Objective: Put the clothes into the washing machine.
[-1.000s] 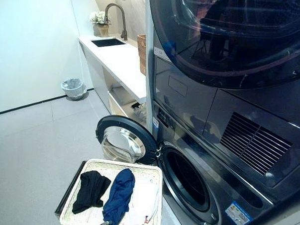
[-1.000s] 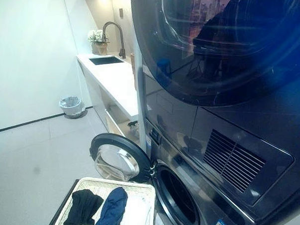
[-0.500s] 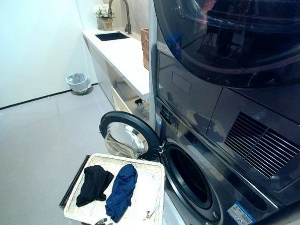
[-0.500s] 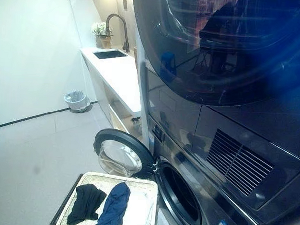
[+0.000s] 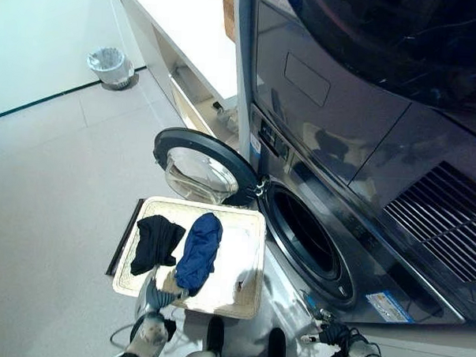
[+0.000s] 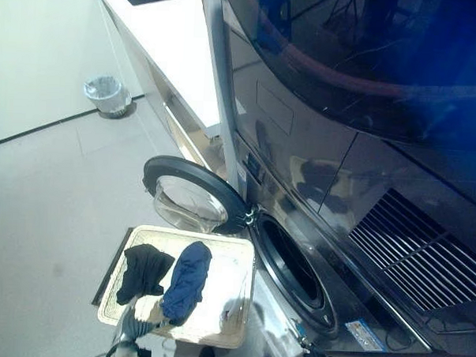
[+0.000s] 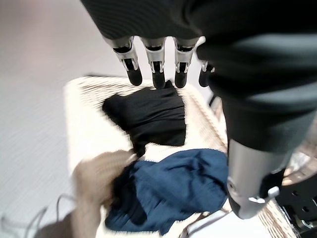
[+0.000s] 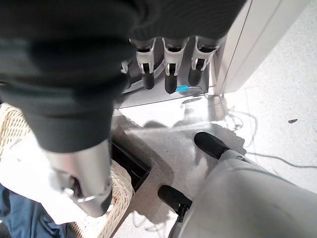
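A pale wicker basket (image 5: pixel 140 220) stands on the floor in front of the washing machine (image 5: pixel 340 230). In it lie a black garment (image 5: pixel 155 242), a dark blue garment (image 5: pixel 199 250) and a white cloth (image 5: pixel 236 253). The machine's round door (image 5: pixel 200 167) is swung open beside the dark drum opening (image 5: pixel 305 241). My left hand (image 5: pixel 152 295) hovers at the basket's near edge, open, its fingers (image 7: pixel 157 69) over the black garment (image 7: pixel 148 116) and blue garment (image 7: pixel 171 191). My right hand (image 5: pixel 328 333) hangs open low beside the machine's base, its fingers (image 8: pixel 168 64) holding nothing.
A dryer (image 5: pixel 369 81) is stacked on the washing machine. A white counter (image 5: pixel 185 30) runs along the far wall, with a small waste bin (image 5: pixel 109 62) on the grey floor beside it. The basket sits on a dark low tray (image 5: pixel 122 238).
The camera has tilted down, so the whole picture shifted upward. Both hands have come into view at the bottom, the left one at the basket's near edge.
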